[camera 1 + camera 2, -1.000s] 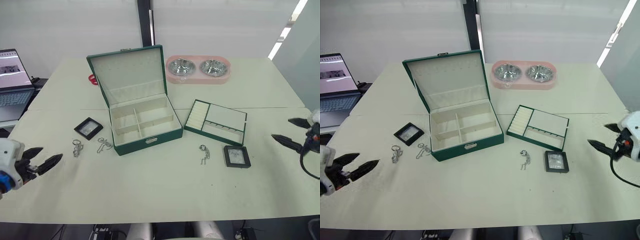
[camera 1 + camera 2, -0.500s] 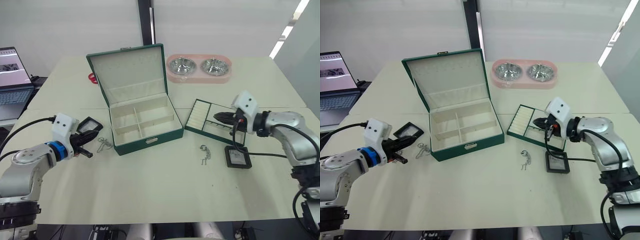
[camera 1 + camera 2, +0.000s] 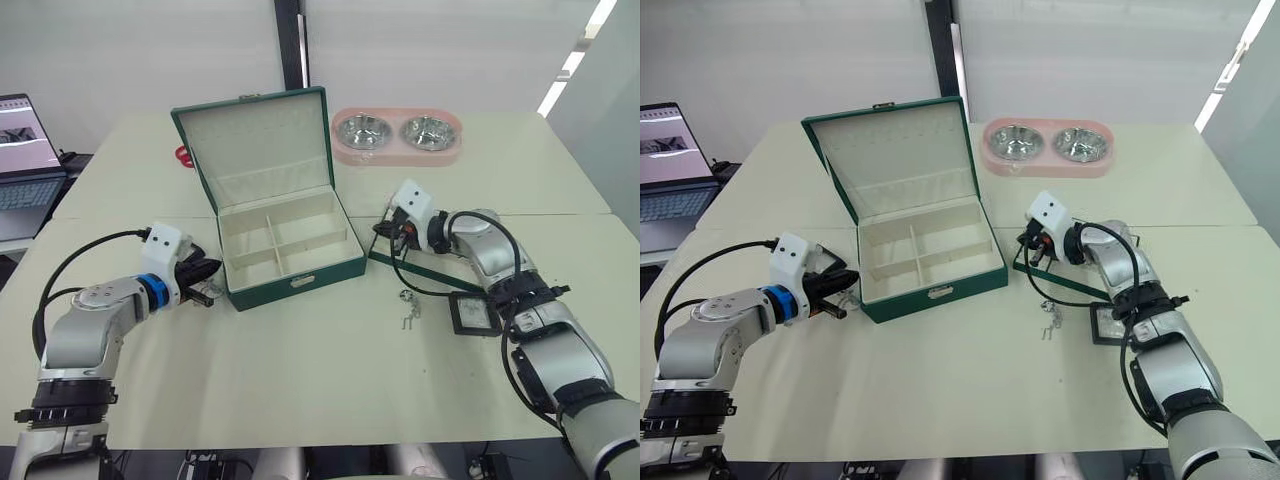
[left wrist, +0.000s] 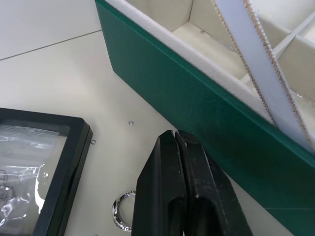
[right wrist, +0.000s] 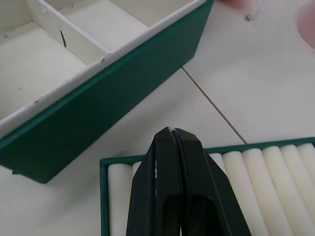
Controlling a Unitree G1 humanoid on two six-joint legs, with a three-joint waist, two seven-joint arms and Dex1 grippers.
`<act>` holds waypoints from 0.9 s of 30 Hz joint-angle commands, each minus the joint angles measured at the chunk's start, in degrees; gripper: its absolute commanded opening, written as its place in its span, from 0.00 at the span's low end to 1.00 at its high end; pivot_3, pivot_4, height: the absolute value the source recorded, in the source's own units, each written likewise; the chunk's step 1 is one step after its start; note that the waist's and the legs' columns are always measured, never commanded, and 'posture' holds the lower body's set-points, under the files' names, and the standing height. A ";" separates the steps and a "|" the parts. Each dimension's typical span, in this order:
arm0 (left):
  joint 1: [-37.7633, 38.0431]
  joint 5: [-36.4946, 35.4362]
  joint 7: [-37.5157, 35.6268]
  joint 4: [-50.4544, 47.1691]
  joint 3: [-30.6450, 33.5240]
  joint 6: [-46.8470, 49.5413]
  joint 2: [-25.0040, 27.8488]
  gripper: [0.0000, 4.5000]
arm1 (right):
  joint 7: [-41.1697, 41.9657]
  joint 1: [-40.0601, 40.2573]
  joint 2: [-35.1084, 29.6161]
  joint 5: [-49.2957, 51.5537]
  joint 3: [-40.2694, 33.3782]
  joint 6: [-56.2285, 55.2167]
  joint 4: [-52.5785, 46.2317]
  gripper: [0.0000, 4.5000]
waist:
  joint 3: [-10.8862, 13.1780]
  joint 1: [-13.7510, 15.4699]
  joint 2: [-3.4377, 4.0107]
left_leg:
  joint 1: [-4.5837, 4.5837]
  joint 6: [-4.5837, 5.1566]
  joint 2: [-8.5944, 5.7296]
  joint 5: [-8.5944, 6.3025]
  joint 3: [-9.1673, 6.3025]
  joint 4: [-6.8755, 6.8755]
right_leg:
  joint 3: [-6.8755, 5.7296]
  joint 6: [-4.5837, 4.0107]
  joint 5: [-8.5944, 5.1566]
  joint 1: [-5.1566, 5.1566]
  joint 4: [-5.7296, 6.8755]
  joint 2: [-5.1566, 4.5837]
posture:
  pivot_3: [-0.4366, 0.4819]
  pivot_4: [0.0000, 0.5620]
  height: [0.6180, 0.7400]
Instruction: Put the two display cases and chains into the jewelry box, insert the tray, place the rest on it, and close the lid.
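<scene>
**Reaching in from both sides of the open green box**

Sitting in the middle of the pale table, the green box has its lid standing up at the back. Its cream inside is split into small parts, and nothing lies in them.

The left gripper is low over the table, just beside the left wall of the box. Its two black fingers are pressed flat together and hold nothing. In the left wrist view, one small black case lies on the table right next to the fingers. A silver ring of a chain peeks out just under them, between the case and the box wall.

The right gripper is over the near left corner of the flat green tray, on the right side of the box. Its fingers are pinched tight on the tray. They point across the soft white rolls toward the box.

Another small chain lies on the table in front of the tray. The second black case lies just to the right of that chain, toward the right edge.

A pink stand with two shiny bowls sits near the far edge of the table. A laptop is open off to the far left.
</scene>
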 commanded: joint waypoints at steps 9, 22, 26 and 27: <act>-2.61 0.41 -0.08 -0.84 -0.99 -0.57 -0.99 0.00 | 2.99 0.05 3.57 0.65 -1.15 -0.24 -3.99 0.01 | 0.00 0.01 0.00 | 0.01 -0.01 0.00 0.00 -0.01 0.00 | 0.00 0.00 0.00 0.00 0.02 0.00 | 0.48 0.27 1.00; -6.41 2.07 -3.58 0.65 -4.82 -1.56 -2.12 0.00 | 2.86 9.53 2.70 3.90 -3.36 10.77 -21.50 0.01 | 0.00 0.31 0.00 | 0.00 -0.01 -0.01 0.00 -0.05 0.00 | -0.01 0.00 0.00 0.03 0.03 -0.01 | 0.48 0.27 1.00; -7.54 2.51 -4.40 0.54 -5.87 -1.28 -2.72 0.00 | 1.99 12.55 2.50 4.84 -3.87 14.17 -27.58 0.01 | 0.00 0.39 0.00 | -0.01 -0.01 -0.02 0.00 -0.07 -0.01 | -0.02 0.00 0.00 0.02 0.03 -0.01 | 0.48 0.27 1.00; -7.78 2.60 -4.67 0.57 -6.16 -1.29 -2.80 0.00 | 1.90 13.15 2.45 4.87 -3.91 14.83 -28.76 0.01 | 0.00 0.38 0.00 | -0.01 -0.01 -0.02 0.00 -0.07 -0.01 | -0.02 0.00 0.00 0.02 0.02 -0.01 | 0.48 0.27 1.00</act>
